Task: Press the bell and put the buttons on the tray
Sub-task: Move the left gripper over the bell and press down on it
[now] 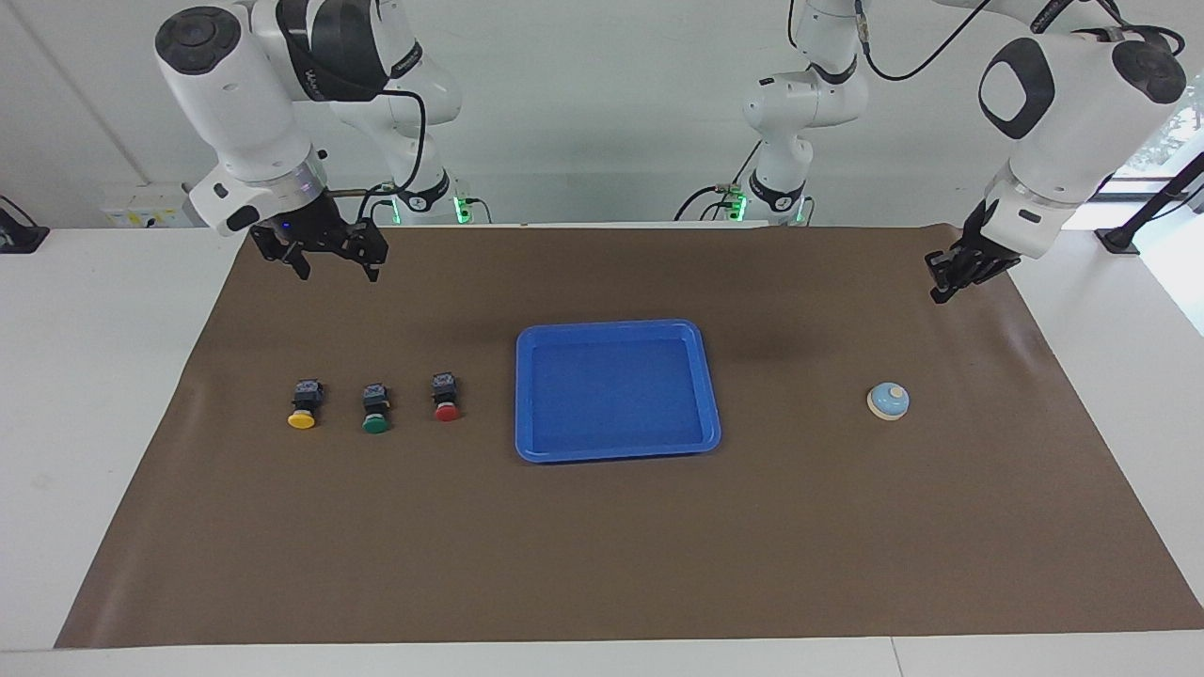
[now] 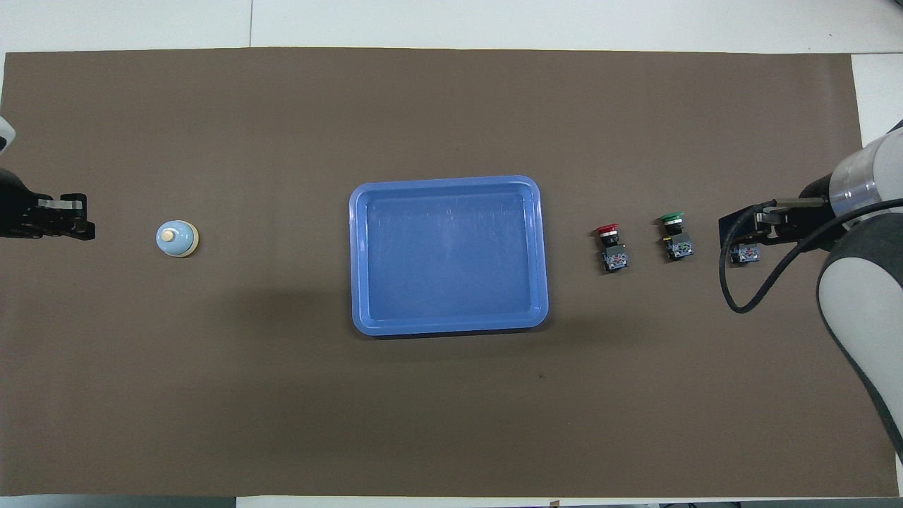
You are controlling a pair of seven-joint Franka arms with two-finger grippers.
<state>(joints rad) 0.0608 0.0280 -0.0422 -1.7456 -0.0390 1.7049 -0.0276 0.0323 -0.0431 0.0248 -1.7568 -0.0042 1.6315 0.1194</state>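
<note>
Left gripper (image 1: 941, 285), fingers together and empty, hangs over the mat (image 1: 847, 527) near the bell (image 1: 888, 401); an off-centre press could skid the bell. Right gripper (image 1: 331, 260) waits, fingers apart, above the buttons (image 1: 374, 410), beside the tray (image 1: 616, 453).

Three push buttons lie in a row: one yellow button (image 1: 302, 406), one green button (image 1: 374, 410) and one red button (image 1: 446, 398). There is one blue tray (image 1: 527, 442), one bell (image 1: 888, 401) and one brown mat (image 1: 602, 564) covering the counter (image 1: 94, 376). Two arms carry one end effector each: the left end effector (image 1: 945, 284) and the right end effector (image 1: 337, 268).
</note>
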